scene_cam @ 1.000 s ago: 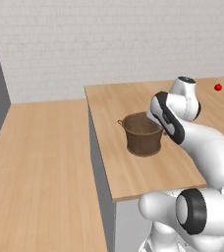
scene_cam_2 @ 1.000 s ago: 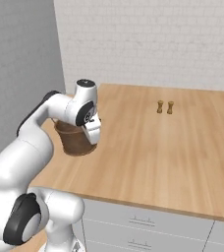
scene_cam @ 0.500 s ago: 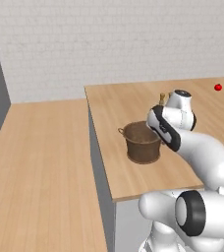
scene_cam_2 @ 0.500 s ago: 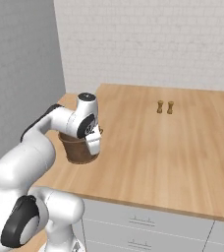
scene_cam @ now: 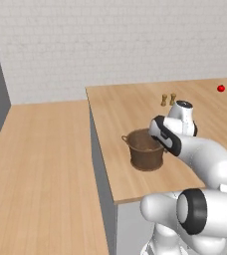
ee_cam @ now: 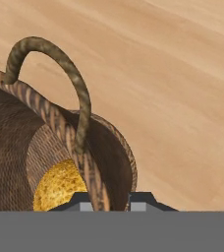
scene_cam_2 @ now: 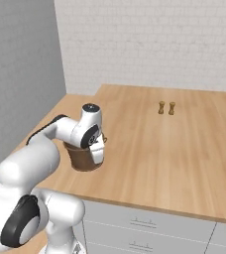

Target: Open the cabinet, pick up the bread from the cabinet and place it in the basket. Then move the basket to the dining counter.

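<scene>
Woven brown, the basket (scene_cam: 146, 150) stands near the front edge of a wood countertop (scene_cam: 120, 114) in the left base view, the arm reaching down at its right rim; two small shakers (scene_cam: 168, 99) stand well behind.

From the right base view the gripper (scene_cam_2: 97, 151) sits at the basket's (scene_cam_2: 80, 155) rim.

Up close in the hand view, its jaws are clamped on the basket wall (ee_cam: 60, 128) below a loop handle (ee_cam: 60, 64), with the bread (ee_cam: 60, 189) lying inside on the bottom.
</scene>
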Controlling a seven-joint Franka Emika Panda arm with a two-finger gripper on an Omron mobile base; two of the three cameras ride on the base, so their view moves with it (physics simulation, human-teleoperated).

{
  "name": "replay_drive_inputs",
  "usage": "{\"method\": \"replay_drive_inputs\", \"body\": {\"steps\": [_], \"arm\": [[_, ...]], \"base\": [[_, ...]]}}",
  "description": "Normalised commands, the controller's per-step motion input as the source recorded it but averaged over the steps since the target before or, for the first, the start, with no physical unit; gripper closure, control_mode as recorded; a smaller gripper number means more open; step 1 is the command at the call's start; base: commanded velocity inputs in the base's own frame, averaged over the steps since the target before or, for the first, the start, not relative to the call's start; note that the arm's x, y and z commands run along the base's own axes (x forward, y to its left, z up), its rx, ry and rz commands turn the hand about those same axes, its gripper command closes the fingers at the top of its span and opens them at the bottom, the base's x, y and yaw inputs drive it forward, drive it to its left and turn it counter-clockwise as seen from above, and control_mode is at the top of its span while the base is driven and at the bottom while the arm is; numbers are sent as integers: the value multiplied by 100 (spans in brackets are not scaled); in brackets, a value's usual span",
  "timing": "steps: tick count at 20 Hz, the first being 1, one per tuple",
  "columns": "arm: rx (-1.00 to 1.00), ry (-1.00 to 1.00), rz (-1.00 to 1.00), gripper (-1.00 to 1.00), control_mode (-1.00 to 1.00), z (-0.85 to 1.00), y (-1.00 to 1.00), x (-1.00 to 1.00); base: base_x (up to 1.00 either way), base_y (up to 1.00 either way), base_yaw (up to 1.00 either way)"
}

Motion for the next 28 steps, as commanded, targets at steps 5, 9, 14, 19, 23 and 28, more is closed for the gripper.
{"method": "replay_drive_inputs", "body": {"steps": [5, 9, 14, 19, 23, 28], "arm": [[0, 4, 0, -100, -100, -1, 0, 0], [0, 1, 0, -100, -100, -1, 0, 0], [0, 0, 0, -100, -100, 0, 0, 0], [0, 0, 0, -100, -100, 0, 0, 0], [-2, 7, -1, -100, -100, 30, 0, 0], [-13, 21, -1, -100, -100, 78, 0, 0]], "base": [[0, 0, 0], [0, 0, 0], [0, 0, 0], [0, 0, 0], [0, 0, 0], [0, 0, 0]]}}
